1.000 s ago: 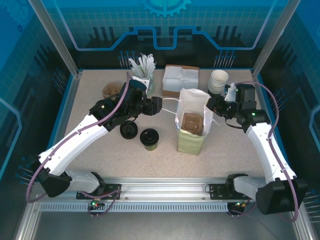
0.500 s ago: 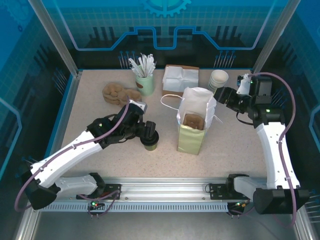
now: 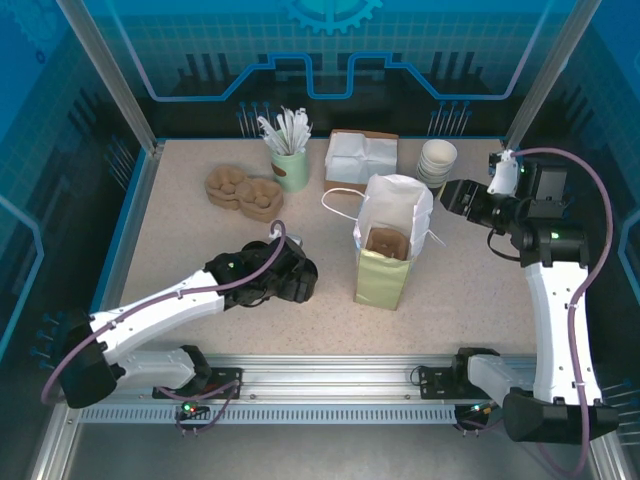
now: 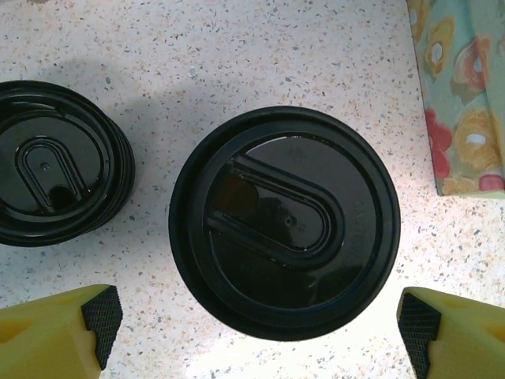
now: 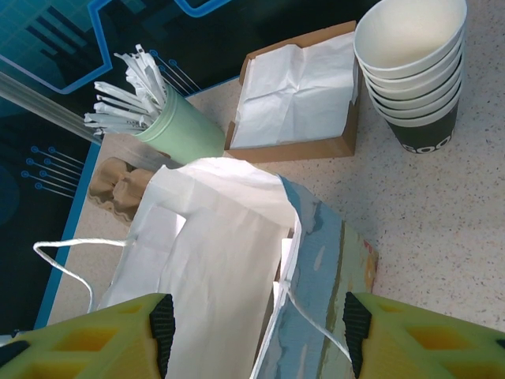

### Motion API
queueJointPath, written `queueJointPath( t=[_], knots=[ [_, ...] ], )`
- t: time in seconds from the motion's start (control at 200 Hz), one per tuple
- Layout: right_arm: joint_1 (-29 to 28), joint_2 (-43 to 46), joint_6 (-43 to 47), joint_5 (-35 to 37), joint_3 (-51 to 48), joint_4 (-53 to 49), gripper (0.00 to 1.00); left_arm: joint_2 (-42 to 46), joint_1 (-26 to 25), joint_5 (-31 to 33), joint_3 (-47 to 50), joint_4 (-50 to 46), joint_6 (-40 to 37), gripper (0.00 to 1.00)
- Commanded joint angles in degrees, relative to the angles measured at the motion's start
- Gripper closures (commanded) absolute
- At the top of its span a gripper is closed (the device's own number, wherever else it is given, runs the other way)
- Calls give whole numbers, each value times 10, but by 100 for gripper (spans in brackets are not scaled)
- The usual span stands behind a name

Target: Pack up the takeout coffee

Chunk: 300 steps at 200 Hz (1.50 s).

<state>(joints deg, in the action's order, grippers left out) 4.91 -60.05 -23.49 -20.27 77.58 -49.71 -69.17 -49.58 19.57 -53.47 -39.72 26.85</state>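
The coffee cup (image 4: pixel 284 233) sits upright on the table (image 3: pixel 180 230), lid on, near the middle and just left of the paper bag (image 3: pixel 385 250). A loose black lid (image 4: pixel 55 162) lies right beside it on the left, not quite touching as far as I can tell. The left gripper (image 4: pixel 256 320) hangs straight over the cup, fingers spread wide on either side and clear of it. The right gripper (image 5: pixel 258 320) is off to the bag's far right, fingers apart, holding nothing. A stack of empty cups (image 5: pixel 414 87) stands at the back.
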Motion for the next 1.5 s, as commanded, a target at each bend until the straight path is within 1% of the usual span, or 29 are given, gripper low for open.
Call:
queueJointPath(
  t=[0.0, 0.085, 0.255, 0.37, 0.5, 0.655, 0.76, 0.88, 0.971, 1.216, 1.331, 1.496],
  knots=[
    [13, 5, 11, -28, -14, -12, 40, -13, -3, 9, -2, 25, 7, 10],
    [13, 5, 7, -32, -21, -5, 40, -25, -3, 4, -7, 28, 6, 11],
    [15, 3, -4, -32, -31, 6, 40, -43, -3, 0, -12, 42, 5, 19],
    [15, -1, -7, -37, -34, 9, 40, -43, -4, 7, -10, 46, 14, 19],
    [15, -4, -5, -44, -36, 11, 40, -47, -4, 11, -9, 51, 13, 21],
    [16, -9, -8, -49, -38, 14, 40, -61, -4, 17, -15, 45, 10, 20],
    [18, -12, -11, -55, -38, 13, 40, -71, -3, 15, -21, 42, 12, 25],
    [20, -13, -11, -59, -39, 13, 40, -76, -3, 17, -25, 36, 14, 27],
    [22, -14, -10, -62, -39, 12, 40, -76, -3, 21, -27, 33, 14, 27],
    [24, -17, -8, -67, -36, 11, 40, -76, -3, 31, -42, 25, 15, 18],
    [26, -19, -8, -70, -36, 11, 40, -76, -3, 35, -47, 25, 18, 18],
    [27, -19, -8, -94, -39, 16, 40, -77, -3, 36, -52, 22, 22, 18]
  ],
)
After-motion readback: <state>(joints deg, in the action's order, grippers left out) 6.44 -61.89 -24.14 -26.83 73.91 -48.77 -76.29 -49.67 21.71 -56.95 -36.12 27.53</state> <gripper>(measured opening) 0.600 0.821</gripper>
